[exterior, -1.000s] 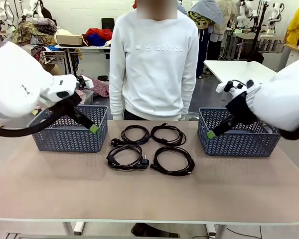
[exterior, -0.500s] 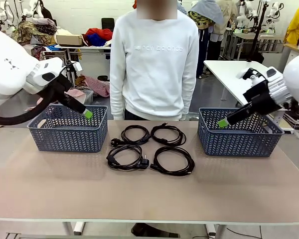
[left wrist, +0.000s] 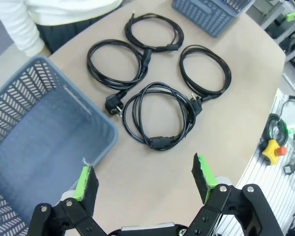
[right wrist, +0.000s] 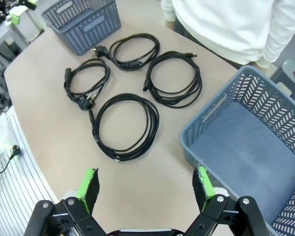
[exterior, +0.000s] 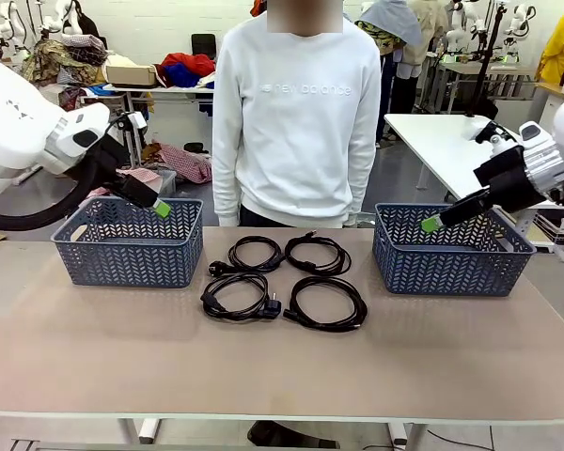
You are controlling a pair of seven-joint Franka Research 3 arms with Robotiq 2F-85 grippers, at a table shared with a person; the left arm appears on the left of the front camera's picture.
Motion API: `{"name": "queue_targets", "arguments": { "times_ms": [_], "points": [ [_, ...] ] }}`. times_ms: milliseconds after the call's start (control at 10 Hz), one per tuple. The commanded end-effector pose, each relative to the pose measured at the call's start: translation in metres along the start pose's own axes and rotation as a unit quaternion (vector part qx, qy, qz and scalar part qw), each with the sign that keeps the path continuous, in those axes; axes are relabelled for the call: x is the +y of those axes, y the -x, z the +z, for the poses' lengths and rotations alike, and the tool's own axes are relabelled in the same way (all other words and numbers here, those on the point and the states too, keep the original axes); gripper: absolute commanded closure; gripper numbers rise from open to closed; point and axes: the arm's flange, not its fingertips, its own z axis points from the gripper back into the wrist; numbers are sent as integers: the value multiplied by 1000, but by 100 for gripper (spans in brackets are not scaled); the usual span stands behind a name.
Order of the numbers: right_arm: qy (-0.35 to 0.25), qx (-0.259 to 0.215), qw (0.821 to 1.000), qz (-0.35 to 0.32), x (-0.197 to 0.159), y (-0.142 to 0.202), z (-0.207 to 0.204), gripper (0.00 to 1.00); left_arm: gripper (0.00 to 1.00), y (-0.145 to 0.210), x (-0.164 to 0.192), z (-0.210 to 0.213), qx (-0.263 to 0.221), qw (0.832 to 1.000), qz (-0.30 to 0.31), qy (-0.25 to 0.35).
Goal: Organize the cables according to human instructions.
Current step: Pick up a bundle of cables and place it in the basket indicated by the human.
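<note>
cables x4: mid frame, flat on table btw 2 baskets | light, floppy, loops can fall open | grab where cords bunch | L tool + R tool: wide open, empty

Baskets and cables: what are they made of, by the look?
Baskets: probably moulded plastic, matte blue-grey; the walls are a regular herringbone cut-out lattice. Cables: black rubber or PVC jacket with a slight sheen, lying in soft round coils; exact polymer not visible.

Left basket clipped bottom-left in its wrist view, right basket clipped at right, plug types on the cables too small from the front.
</note>
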Motion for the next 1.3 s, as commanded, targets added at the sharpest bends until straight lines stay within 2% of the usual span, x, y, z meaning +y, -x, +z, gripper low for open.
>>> {"name": "queue_targets", "arguments": {
  "times_ms": [0, 1200],
  "points": [
    [-5, 0, 1000, 4, 1, 0, -2, 0, 0, 1, -2, 3, -5, 1000, -6, 5],
    [-5, 0, 1000, 4, 1, 0, -2, 0, 0, 1, -2, 3, -5, 1000, -6, 5]
  ]
}}
